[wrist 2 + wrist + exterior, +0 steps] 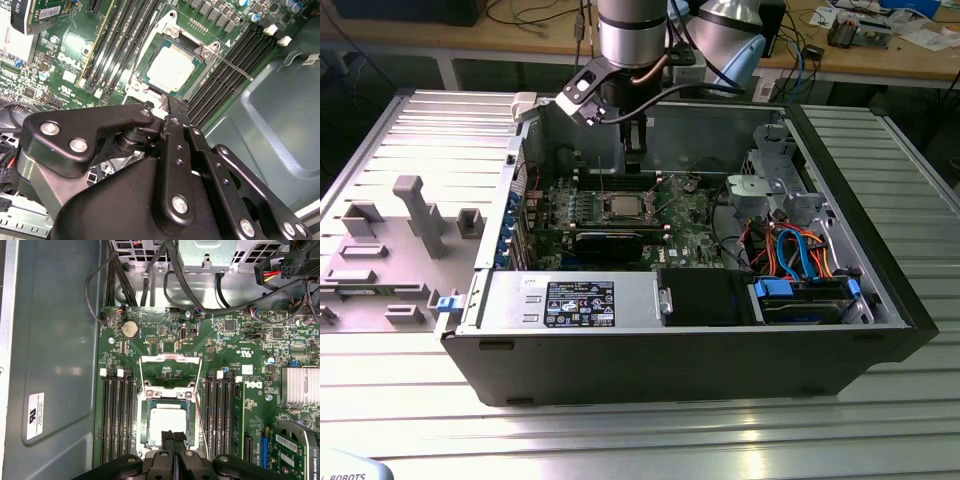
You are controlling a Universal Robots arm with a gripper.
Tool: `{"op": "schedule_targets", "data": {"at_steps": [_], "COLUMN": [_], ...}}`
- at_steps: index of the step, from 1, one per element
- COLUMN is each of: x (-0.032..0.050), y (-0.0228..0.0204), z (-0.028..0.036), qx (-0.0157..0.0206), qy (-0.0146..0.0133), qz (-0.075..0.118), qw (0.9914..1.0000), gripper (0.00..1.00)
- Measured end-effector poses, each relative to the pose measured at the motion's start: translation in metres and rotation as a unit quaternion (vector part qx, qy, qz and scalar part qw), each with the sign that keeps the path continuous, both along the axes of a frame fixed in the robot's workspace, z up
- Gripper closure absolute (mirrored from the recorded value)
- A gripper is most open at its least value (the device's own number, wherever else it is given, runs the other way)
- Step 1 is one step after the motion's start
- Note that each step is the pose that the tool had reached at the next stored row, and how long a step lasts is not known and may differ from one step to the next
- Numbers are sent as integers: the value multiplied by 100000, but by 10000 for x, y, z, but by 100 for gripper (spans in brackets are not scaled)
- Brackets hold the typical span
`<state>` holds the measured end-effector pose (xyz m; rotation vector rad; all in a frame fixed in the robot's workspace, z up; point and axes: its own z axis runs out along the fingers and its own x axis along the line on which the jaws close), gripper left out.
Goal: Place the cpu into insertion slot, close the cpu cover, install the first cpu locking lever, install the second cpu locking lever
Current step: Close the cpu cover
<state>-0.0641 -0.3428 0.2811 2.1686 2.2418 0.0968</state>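
The cpu (166,421) lies flat in the insertion slot (143,421), silver top up; in the second wrist view the cpu (170,69) sits inside the insertion slot's metal rim (172,31). The cpu cover (170,358) stands swung open beyond the slot, green board showing through its window. Thin wire locking levers (200,405) run unlatched along both sides of the slot, and one lever (235,67) lies across the memory slots. My gripper (174,439) hovers over the slot's near edge, shut and holding nothing. In the exterior view the gripper (635,160) hangs above the cpu (620,207).
The open computer case (880,340) lies on a ribbed metal table. Long memory slots (116,415) flank the socket. Black cables (150,285) cross behind the board, a long black card (608,241) sits in front, and a drive cage with blue and orange cables (800,255) fills the exterior view's right.
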Motion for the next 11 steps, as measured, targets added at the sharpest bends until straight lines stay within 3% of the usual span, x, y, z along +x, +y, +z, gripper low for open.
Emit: {"op": "schedule_targets", "data": {"at_steps": [11], "x": [9], "y": [-1], "z": [4], "qx": [-19], "qy": [16], "qz": [3], "qw": [100000], "gripper": [89]}}
